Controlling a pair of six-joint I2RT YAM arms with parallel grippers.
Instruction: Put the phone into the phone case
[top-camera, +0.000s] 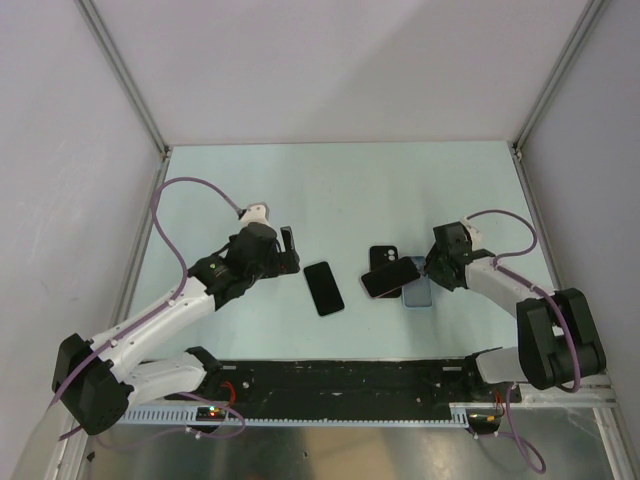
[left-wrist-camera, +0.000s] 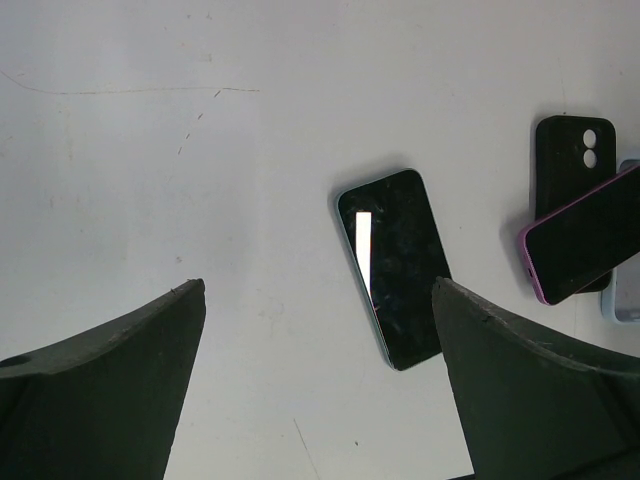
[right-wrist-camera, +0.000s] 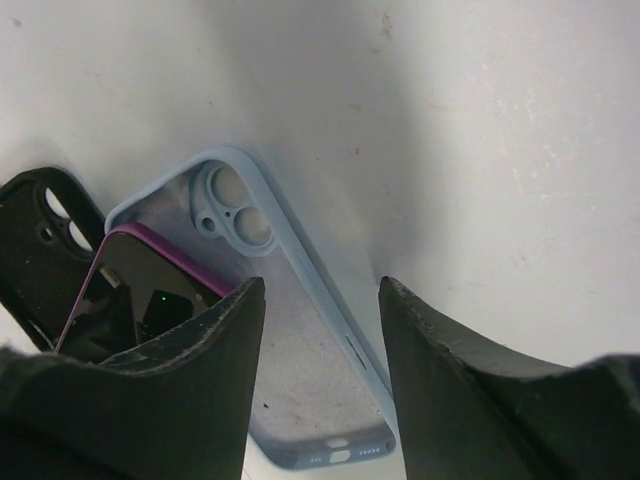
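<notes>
Mint table (top-camera: 340, 190) bears black phone (top-camera: 323, 288), magenta-rimmed phone (top-camera: 390, 277), black case (top-camera: 383, 253), pale blue case (top-camera: 418, 293).

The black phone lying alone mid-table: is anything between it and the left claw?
Nothing visible. The left gripper is open, and only bare table separates it from the black phone. The other phone and the cases lie farther right.
</notes>
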